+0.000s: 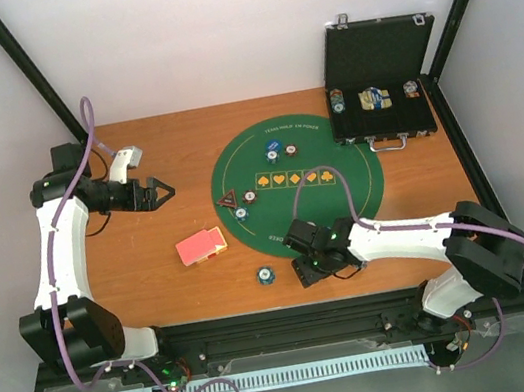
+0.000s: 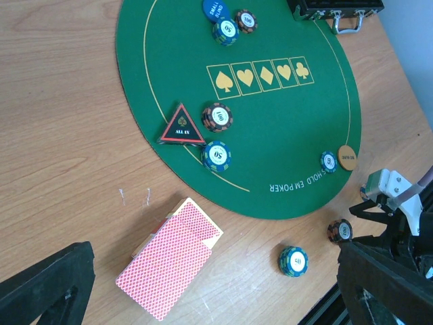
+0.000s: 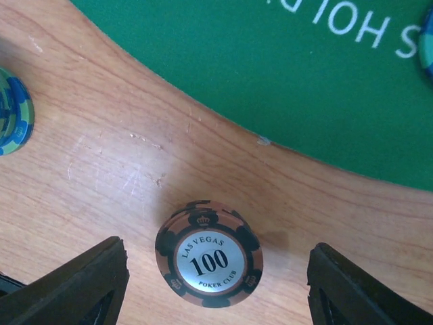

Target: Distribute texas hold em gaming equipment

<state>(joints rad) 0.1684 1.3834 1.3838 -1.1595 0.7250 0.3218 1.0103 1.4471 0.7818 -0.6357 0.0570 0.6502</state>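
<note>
1. Right wrist view: a brown 100 chip is shown flat on the wooden table, between the spread fingers of the right gripper and touched by neither.
2. Top view: the right gripper is located at 6 o'clock of the green mat, at its rim.
3. The red-backed card deck is seen at 8 o'clock, on bare wood.
4. The left gripper is held wide apart and empty at 9 o'clock.

The mat is green with gold suit boxes and white lettering. The cards have red lattice backs. The 100 chip is brown and black with a white centre; the 50 chip is blue and green. The triangle is black, red-edged. The desk is brown woodgrain.
</note>
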